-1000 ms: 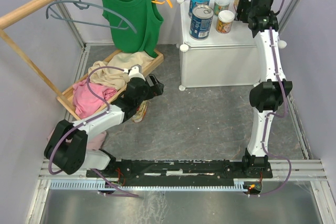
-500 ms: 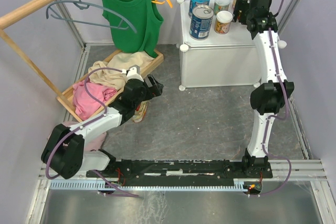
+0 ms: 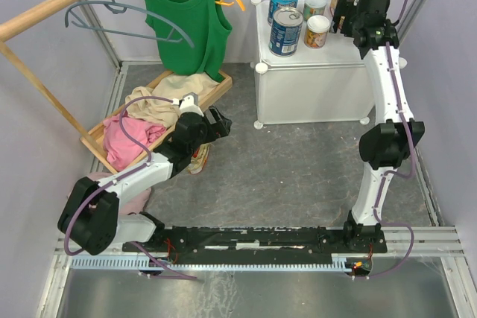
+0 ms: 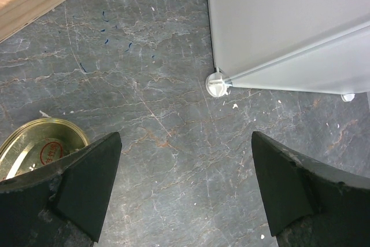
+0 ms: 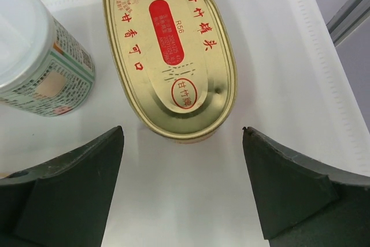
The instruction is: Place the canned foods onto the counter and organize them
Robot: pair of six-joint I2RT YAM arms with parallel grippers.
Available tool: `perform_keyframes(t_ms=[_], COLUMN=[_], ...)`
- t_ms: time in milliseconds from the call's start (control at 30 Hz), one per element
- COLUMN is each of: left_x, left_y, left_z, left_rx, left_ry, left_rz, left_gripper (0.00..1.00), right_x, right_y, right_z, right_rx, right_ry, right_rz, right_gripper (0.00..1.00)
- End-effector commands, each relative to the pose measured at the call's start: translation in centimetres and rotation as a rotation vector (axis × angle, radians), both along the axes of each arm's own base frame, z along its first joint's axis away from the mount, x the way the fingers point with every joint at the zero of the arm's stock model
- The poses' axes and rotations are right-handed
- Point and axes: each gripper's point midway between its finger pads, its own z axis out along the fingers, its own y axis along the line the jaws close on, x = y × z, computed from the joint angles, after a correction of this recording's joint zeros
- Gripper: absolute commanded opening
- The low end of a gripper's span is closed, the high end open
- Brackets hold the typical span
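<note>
- The table surface [image 3: 298, 176] is grey and matt, veined like stone and flecked with pale crumbs.
- The counter [image 3: 313, 94] stands at the far right. It is a cube of milky translucent plastic panels with round white corner connectors, and its flat top carries five cans.
- To its left, a shallow wooden tray [image 3: 221, 82] holds crumpled pink and beige clothes.
- A green tank top [image 3: 186, 24] hangs above the tray from a wooden rail [image 3: 52, 13].
- The right gripper [image 5: 182, 154] hovers over the counter's far right corner. Its dark wedge-shaped fingers are spread wide and touch nothing.
- The left gripper [image 4: 185, 160] sits low over the table beside the tray, its fingers equally wide apart and empty.
- Two tall blue-labelled tins [image 3: 285, 31] with silver tops stand one behind the other on the counter's left side.
- The green-labelled can [image 5: 40, 67] and the orange-labelled can [image 3: 320, 31], both small with white lids, stand upright to their right.
- One oval tin [image 5: 170, 50] stands on end on the counter just ahead of the right fingers. It has a gold lid, red print and a ring pull.
- The second oval tin [image 4: 37, 146] lies on the table, partly hidden behind one left finger.
</note>
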Motion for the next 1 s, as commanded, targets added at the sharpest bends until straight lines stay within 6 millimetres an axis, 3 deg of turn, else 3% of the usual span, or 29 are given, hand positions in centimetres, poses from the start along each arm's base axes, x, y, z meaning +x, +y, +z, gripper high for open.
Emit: perform_keyframes(t_ms=[0, 233, 367, 433, 600, 733, 967], left_x=[0.5, 0.7, 0.8, 0.9, 1.4, 1.9, 2.6], left_y=[-0.3, -0.4, -0.5, -0.6, -0.7, -0.9, -1.6], left_z=[2.2, 2.2, 2.4, 2.4, 2.3, 2.2, 1.5], left_rx=[-0.053, -0.055, -0.054, -0.051, -0.032, -0.022, -0.024], left_ry=[-0.062, -0.061, -0.062, -0.061, -0.057, -0.059, -0.056], left_rz=[-0.004, -0.005, -0.007, -0.007, -0.003, -0.005, -0.022], left_gripper=[0.99, 0.99, 0.99, 0.99, 0.99, 0.99, 0.99], right_x=[-2.0, -3.3, -2.9, -2.1, 0.9, 3.4, 6.0], right_y=[0.3, -0.3, -1.3, -1.9, -3.6, -4.4, -5.4], right_z=[6.6, 8.6, 9.3, 9.4, 7.7, 5.7, 5.3], right_rx=[0.016, 0.017, 0.040, 0.062, 0.126, 0.168, 0.236], right_ry=[-0.155, -0.212, -0.256, -0.273, -0.283, -0.294, -0.332], right_rz=[0.001, -0.020, -0.056, -0.073, -0.117, -0.119, -0.121], right_gripper=[0.91, 0.85, 0.62, 0.51, 0.32, 0.29, 0.27])
